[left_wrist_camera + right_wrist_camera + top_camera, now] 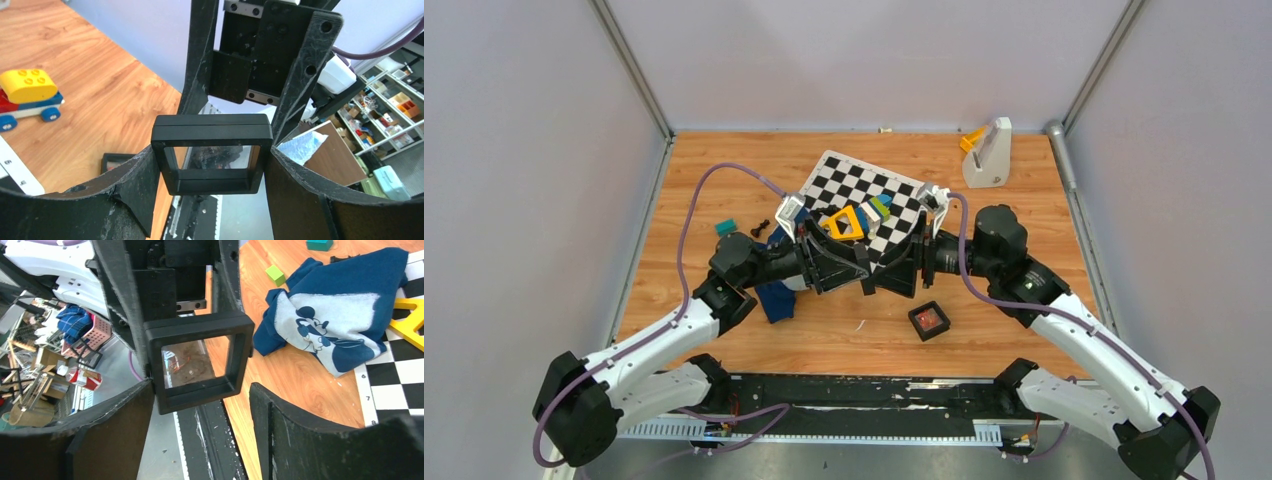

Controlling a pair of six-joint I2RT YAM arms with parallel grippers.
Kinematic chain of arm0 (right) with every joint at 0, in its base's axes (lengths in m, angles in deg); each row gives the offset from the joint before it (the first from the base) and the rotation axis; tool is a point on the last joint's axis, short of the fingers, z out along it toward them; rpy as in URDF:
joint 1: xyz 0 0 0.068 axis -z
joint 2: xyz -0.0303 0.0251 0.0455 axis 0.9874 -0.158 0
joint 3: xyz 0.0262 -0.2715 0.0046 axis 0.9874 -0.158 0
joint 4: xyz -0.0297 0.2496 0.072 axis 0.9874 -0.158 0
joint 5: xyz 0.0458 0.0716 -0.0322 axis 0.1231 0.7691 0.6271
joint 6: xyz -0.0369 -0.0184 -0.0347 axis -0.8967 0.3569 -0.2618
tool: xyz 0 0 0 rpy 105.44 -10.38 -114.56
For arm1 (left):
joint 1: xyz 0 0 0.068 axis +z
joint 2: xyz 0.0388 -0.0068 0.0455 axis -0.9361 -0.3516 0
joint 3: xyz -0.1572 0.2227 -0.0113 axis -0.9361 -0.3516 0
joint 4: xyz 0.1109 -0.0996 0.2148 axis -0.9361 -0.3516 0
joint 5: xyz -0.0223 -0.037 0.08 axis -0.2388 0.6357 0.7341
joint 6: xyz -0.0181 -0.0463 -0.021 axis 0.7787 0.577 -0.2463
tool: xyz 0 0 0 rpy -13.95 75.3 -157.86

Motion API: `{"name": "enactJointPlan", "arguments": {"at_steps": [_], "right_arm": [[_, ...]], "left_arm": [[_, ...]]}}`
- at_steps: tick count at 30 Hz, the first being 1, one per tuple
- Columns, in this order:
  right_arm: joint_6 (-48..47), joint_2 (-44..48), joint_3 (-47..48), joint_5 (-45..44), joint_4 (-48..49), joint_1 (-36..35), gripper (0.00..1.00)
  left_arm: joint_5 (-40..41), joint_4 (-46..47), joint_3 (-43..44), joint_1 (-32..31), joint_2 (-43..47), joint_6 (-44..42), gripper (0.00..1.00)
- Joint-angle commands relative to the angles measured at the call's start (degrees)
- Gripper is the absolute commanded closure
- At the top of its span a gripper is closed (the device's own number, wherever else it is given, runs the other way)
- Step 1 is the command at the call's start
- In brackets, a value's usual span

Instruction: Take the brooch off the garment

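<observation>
The left gripper pinches a black frame with a see-through window. The right gripper is spread wide around that frame. The soft blue shirt lies crumpled, and I see no pin on it. A tiny red thing, maybe the brooch, sits in 1 black box. It looks light and pointy, so pinch its edges gently.

TABLE: wooden top | BEYOND THE JAWS: checkered mat lying flat | BEHIND THE LEFT JAWS: garment crumpled, one edge spilling onto the mat, green block just beside it | LEFT OF THE JAWS: teal block, small black piece | NEAR SIDE, BELOW THE RIGHT JAWS: small black case, red inside | FAR RIGHT: white stand
</observation>
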Motion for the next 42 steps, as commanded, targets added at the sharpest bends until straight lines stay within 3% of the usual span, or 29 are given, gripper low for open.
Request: {"name": "enactJointPlan", "arguments": {"at_steps": [1,10,15,18,19,22,24,34,38,42], "right_arm": [[-2.5,0.0,-1.5,-7.5,-1.4,-0.1,0.32],[0.7,0.0,-1.9,-27.0,-7.6,0.4,0.63],[2.3,0.9,-2.9,-28.7,-8.1,2.2,0.70],[0.2,1.3,-2.7,-23.4,-7.5,2.3,0.62],[-0.3,1.9,-2.9,-21.7,-7.0,2.3,0.55],[-0.9,4.3,-3.8,-18.0,-5.3,2.4,0.15],[-1.1,5.5,-3.7,-13.3,-4.6,2.7,0.07],[4.4,7.1,-5.5,10.6,5.8,4.2,0.03],[12.6,4.7,-6.0,13.9,14.6,4.4,0.03],[16.1,1.1,-4.6,12.3,15.1,4.3,0.01]], "left_arm": [[-1.4,8.9,1.0,-0.2,1.1,3.7,1.00],[-2.7,9.4,1.0,-0.2,1.4,4.5,1.00],[-3.2,8.1,0.8,0.0,1.3,3.5,1.00],[-2.2,6.3,0.8,0.1,1.1,2.5,1.00],[-1.6,5.3,0.7,0.2,1.1,2.0,1.00],[-1.6,6.1,0.2,0.3,0.9,2.3,1.00],[-2.2,7.4,-0.1,0.4,0.7,2.8,1.00],[-6.1,10.2,1.9,1.4,-2.1,7.3,1.00],[-6.5,12.6,2.7,1.4,-3.4,9.0,1.00],[-7.9,16.5,3.6,1.4,-5.5,11.6,1.00]]}}
